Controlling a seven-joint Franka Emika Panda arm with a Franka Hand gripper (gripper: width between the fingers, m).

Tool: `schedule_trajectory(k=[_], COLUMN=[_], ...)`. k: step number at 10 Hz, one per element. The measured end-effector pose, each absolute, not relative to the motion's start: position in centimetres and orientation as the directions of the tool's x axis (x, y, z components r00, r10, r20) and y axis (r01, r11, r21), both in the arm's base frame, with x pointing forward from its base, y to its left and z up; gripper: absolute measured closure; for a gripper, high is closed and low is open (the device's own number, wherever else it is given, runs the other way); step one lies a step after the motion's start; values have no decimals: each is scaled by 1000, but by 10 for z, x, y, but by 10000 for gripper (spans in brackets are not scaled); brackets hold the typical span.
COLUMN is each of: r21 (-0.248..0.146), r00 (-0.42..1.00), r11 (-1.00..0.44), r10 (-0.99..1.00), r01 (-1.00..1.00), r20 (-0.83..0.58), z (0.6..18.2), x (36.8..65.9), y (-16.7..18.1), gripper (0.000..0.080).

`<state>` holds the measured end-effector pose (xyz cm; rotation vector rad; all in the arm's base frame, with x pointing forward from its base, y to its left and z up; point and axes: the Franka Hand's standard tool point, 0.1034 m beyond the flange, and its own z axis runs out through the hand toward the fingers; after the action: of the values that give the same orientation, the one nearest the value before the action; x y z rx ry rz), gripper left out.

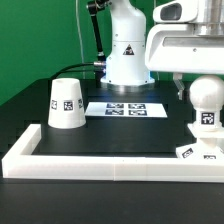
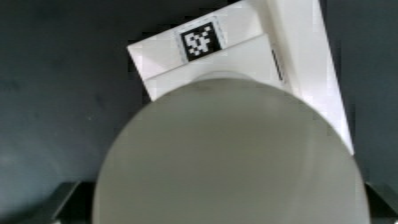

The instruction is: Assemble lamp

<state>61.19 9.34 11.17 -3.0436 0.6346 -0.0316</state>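
Note:
The white ball-shaped bulb [image 1: 205, 96] is at the exterior view's right, upright over the flat square base [image 1: 193, 152], which lies in the corner of the white bar frame. I cannot tell whether the bulb touches the base. My gripper [image 1: 203, 92] is shut on the bulb from above. In the wrist view the bulb [image 2: 222, 150] fills most of the picture between my dark fingertips [image 2: 64, 206], and the base [image 2: 199, 45] with its tag shows beyond it. The cone shade [image 1: 63, 103] stands alone at the exterior view's left, tag facing the camera.
The long white bar frame [image 1: 100, 160] runs along the front and up the left side; it also shows beside the base in the wrist view [image 2: 302, 60]. The marker board [image 1: 125, 108] lies mid-table in front of the arm's white pedestal [image 1: 127, 55].

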Motion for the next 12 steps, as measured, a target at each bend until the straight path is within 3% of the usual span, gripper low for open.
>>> schedule_trajectory(k=[4, 8, 11, 12], r21=[-40, -43, -15, -4], r00=[816, 529, 273, 275], r11=[-815, -527, -274, -276], r10=[-578, -845, -954, -954], r01=[-578, -849, -962, -961], r20=[4, -80, -121, -123], z=[112, 111, 110, 109], x=[612, 608, 606, 606], y=[93, 93, 92, 91], gripper=[222, 222, 222, 222])
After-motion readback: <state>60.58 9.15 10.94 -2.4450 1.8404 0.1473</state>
